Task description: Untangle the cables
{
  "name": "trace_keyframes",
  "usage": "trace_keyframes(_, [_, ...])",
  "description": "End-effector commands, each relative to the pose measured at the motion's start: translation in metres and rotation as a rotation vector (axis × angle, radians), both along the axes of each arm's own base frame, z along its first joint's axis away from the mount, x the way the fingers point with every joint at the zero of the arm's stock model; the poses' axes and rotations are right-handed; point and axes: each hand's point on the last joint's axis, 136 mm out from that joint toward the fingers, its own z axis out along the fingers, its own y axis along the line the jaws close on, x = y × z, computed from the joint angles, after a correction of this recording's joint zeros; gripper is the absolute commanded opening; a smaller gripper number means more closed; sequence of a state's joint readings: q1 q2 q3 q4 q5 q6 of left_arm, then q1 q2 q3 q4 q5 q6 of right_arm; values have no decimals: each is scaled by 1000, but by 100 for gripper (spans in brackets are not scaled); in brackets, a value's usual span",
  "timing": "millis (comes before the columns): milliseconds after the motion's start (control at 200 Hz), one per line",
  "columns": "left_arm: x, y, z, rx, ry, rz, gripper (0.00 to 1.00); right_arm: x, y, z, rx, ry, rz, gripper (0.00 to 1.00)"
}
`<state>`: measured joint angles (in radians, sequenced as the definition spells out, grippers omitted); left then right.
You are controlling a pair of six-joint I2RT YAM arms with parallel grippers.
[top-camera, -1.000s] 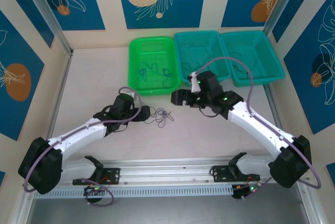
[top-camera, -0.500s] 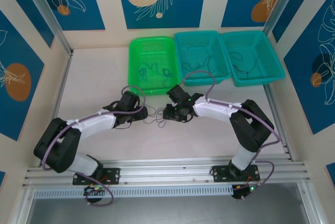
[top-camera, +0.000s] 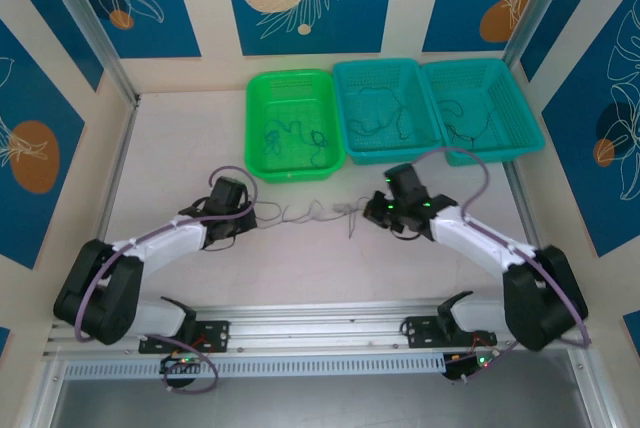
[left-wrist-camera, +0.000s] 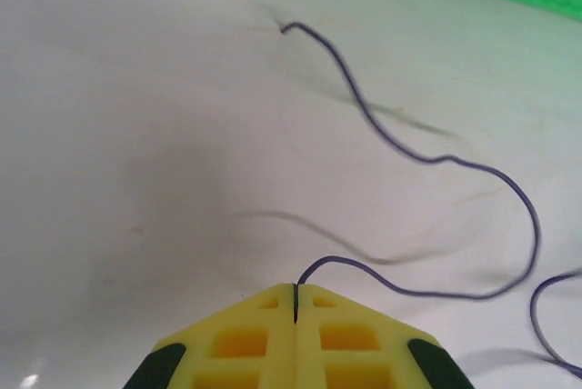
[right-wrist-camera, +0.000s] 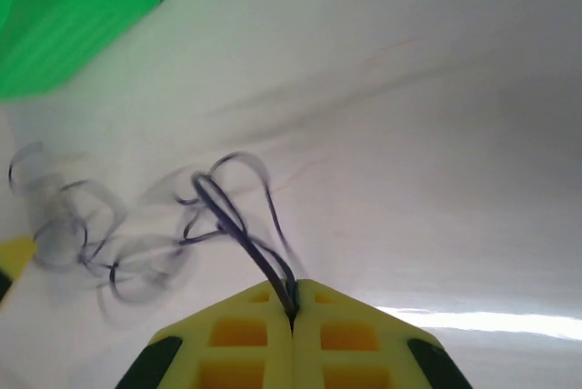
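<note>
Left end effector (left-wrist-camera: 296, 294) and right end effector (right-wrist-camera: 293, 307), clamping the cables (top-camera: 305, 213), drew apart.

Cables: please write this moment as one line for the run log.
left gripper: shut on cables | right gripper: shut on cables | cables: strung between both grippers, loops tangled near right one
</note>
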<state>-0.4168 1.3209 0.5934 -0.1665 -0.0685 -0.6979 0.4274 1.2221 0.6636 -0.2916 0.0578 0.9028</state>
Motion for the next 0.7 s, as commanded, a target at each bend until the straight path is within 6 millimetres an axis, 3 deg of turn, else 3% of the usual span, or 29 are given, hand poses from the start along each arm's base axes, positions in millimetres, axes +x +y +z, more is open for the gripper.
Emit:
trace_keyframes(0, [-7, 22, 4, 40, -14, 42, 0, -12, -21, 2, 69, 12, -61, 0])
trace_keyframes(155, [-5, 17, 20, 9, -63, 13, 0, -23, -27, 12, 23, 1, -14, 0])
trace_keyframes(290, [-2, 12, 32, -20, -103, 0, 3, -26, -11, 25, 105, -36, 40, 0])
trace_keyframes(350, [1, 2, 38, -66, -126, -36, 14, -27, 1, 32, 145, -51, 87, 0])
trace_keyframes(445, [3, -9, 46, -99, -147, -73, 53, -28, 14, 39, 160, -74, 133, 0])
trace_keyframes(495, [3, -8, 51, -88, -163, -81, 67, -28, 17, 40, 156, -79, 149, 0])
trace_keyframes(600, [2, -9, 71, -78, -238, -109, 79, -29, 21, 38, 145, -69, 176, 0])
trace_keyframes(695, [-1, -30, 100, -125, -336, -209, 82, -31, 32, 39, 162, -66, 228, 0])
